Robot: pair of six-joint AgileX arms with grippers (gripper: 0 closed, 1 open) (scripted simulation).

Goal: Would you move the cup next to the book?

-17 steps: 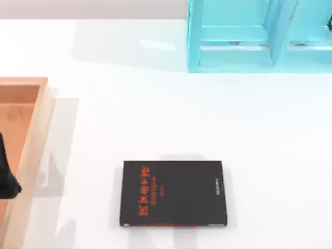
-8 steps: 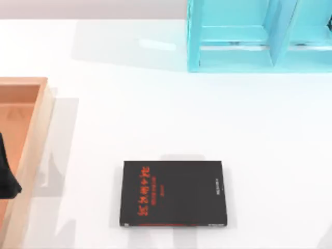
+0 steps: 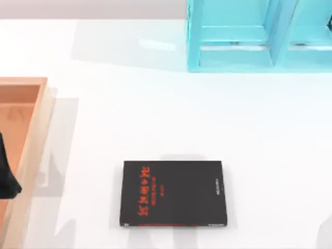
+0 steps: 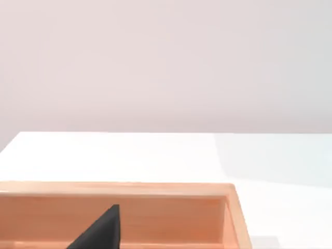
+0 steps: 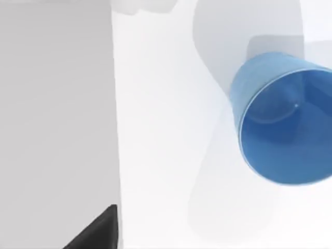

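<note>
The book [image 3: 174,193], black with red-orange lettering, lies flat near the front middle of the table in the top view. In the right wrist view the blue cup [image 5: 284,120] stands upright on the white tabletop, its open mouth facing the camera. A dark tip of my right gripper [image 5: 98,231] shows at that picture's edge, well apart from the cup and touching nothing. My left gripper [image 4: 101,231] hangs over the wooden tray [image 4: 155,189]. It appears as a dark shape [image 3: 6,179] at the top view's left edge.
A large turquoise shelf unit [image 3: 259,36] stands at the back right. The wooden tray [image 3: 32,124] takes up the left side. In the right wrist view the table's edge [image 5: 115,129] runs not far from the cup. White tabletop surrounds the book.
A soft shadow has crept into the top view's lower right corner. The book and the left arm have not moved.
</note>
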